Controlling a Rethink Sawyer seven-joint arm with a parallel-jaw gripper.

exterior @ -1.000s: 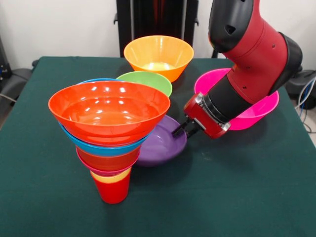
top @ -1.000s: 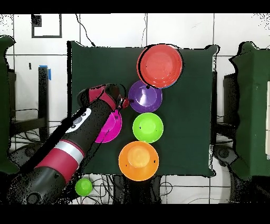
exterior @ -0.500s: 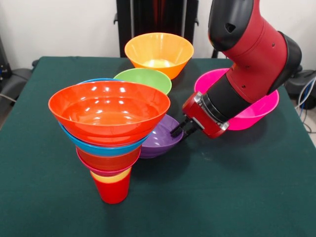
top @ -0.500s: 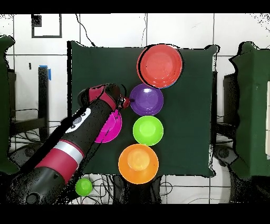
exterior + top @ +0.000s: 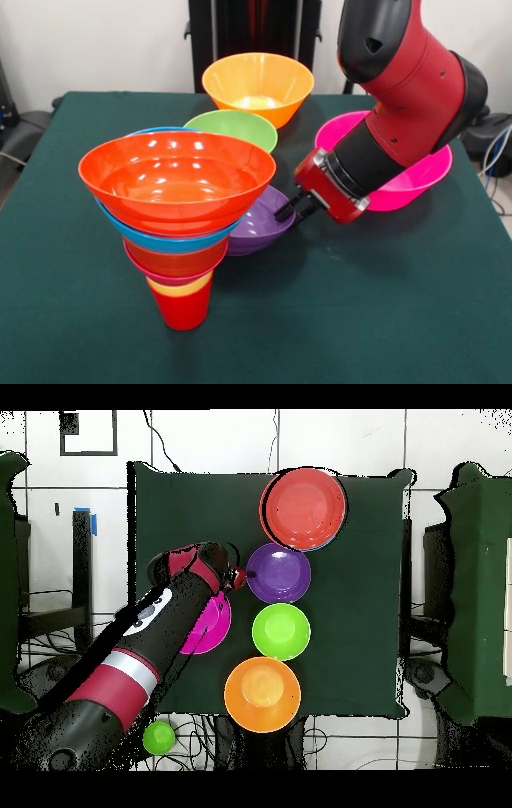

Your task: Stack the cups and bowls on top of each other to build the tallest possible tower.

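Fingers (image 5: 290, 210) black and short, pressed onto the right rim of the purple bowl (image 5: 260, 226), clamped there as far as the front view shows (rim pinched between them, bowl sitting level on the cloth). Gripper (image 5: 286, 211) low in the frame's centre, at the end of the red and black arm (image 5: 400, 104) slanting down from the upper right. Left of centre, the tower (image 5: 178, 216): red cup (image 5: 183, 308) as base, then yellow, pink, orange and blue rims, topped by the wide orange-red bowl (image 5: 178, 180). Purple bowl just beside the tower, partly behind it. Behind those, green bowl (image 5: 234, 130), then light orange bowl (image 5: 258, 86) near the top centre. Magenta bowl (image 5: 404, 186) at right, partly hidden by the arm. All on the green table (image 5: 384, 304). Seen from overhead: purple bowl (image 5: 278, 572) between tower (image 5: 305, 507) and green bowl (image 5: 280, 631).
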